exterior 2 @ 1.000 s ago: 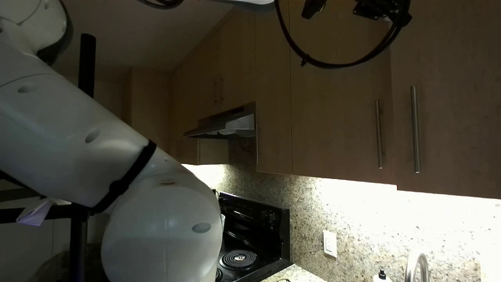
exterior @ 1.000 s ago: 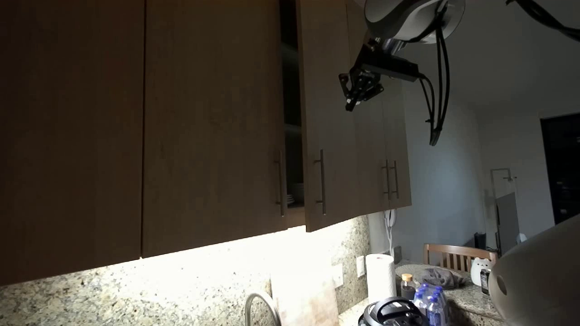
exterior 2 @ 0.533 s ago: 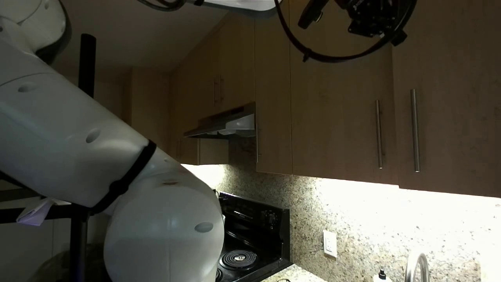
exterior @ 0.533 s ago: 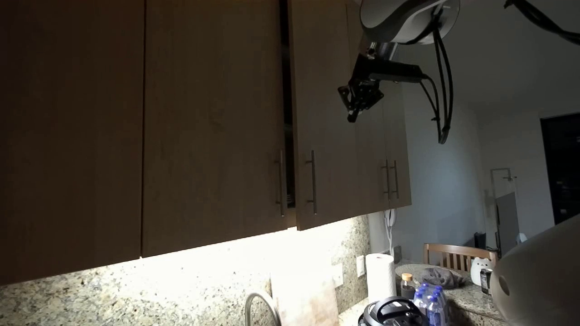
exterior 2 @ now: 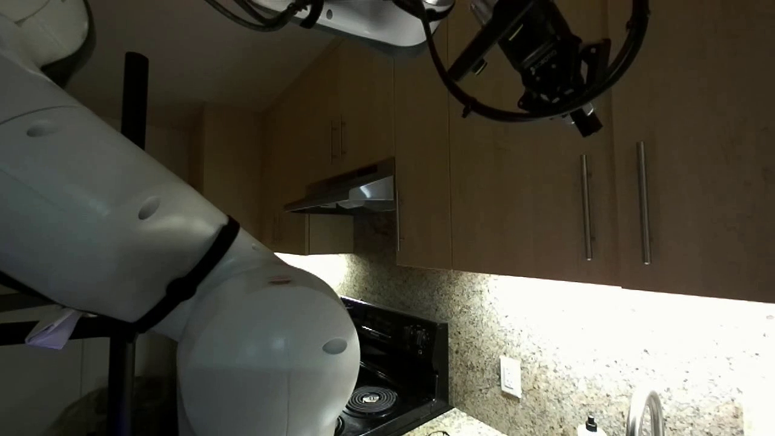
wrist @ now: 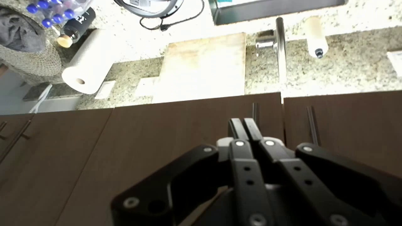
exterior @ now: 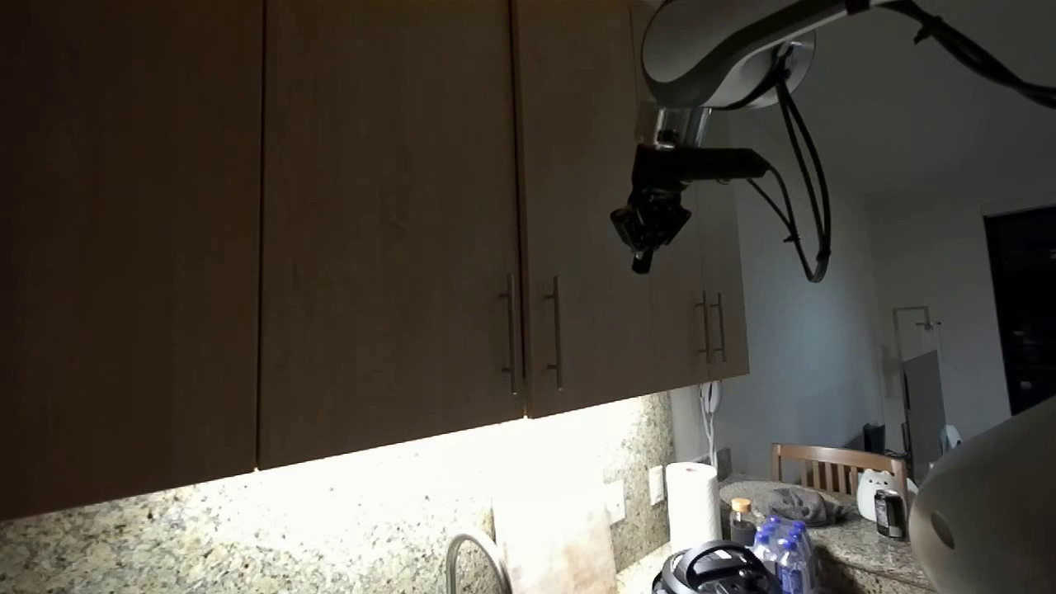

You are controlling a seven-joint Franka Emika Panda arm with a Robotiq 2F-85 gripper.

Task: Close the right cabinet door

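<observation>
Gripper [wrist: 246, 127]: jaws narrow, in front of right cabinet door [exterior: 586, 231], contact unclear | that door: beside adjoining door [exterior: 388, 231], thin seam between | below that door: sink [wrist: 257, 11] basin, wrist view only | well apart: stove [exterior 2: 396, 372], in an exterior view only

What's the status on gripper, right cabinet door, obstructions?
Gripper shut, holding nothing. Right cabinet door looks closed or nearly so. No obstruction visible at its edge.
</observation>
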